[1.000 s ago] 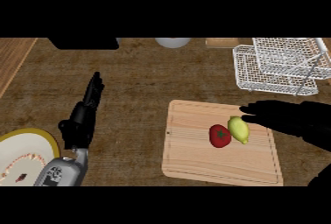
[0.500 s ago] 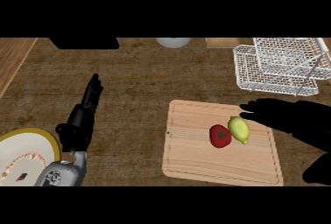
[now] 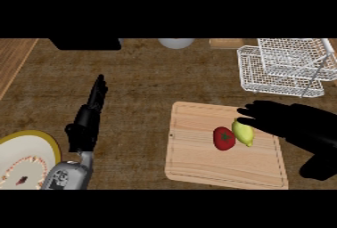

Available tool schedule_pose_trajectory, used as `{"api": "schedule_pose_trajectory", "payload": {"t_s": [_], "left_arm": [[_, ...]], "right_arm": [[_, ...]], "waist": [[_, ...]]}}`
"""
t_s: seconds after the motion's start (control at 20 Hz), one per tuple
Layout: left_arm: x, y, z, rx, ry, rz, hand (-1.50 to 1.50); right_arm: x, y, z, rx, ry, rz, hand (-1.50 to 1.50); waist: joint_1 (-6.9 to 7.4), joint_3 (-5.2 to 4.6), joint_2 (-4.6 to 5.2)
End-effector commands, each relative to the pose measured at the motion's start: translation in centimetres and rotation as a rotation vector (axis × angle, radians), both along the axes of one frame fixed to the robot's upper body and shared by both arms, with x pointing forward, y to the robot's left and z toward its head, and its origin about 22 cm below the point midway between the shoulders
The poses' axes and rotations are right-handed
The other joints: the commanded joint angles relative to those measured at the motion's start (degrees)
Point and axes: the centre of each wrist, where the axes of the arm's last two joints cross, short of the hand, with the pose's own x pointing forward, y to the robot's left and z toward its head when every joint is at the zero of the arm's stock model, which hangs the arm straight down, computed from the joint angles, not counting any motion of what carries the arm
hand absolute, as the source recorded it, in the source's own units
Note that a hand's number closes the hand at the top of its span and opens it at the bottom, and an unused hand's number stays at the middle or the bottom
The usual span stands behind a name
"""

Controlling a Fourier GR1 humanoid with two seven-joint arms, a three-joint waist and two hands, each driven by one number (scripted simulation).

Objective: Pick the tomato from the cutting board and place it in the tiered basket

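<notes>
Right hand (image 3: pixel 296 127) released, over board (image 3: pixel 197 164) right edge; lemon (image 3: pixel 243 132) touching tomato (image 3: pixel 223 138), so grab tomato only.

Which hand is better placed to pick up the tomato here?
Right. The right hand hovers open over the cutting board, fingertips near the tomato and lemon; the left hand is off the board.

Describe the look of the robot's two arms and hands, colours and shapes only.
The left hand is black, long and narrow, with slim fingers, and sits on a light grey forearm with darker markings on its casing. The right hand is also black, broad and rounded, with thick fingers. Its forearm is not visible. No cables show.
</notes>
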Motion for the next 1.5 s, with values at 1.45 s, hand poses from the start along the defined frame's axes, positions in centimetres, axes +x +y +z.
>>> {"api": "schedule_pose_trajectory", "payload": {"t_s": [1.45], "left_arm": [[-1.9,1.3,1.3,0.002,0.007,-0.005,0.0]], "right_arm": [[3.3,3.1,-7.9,-0.001,0.047,-0.008,-1.5]], "waist": [[0.1,-0.02,-0.1]]}}
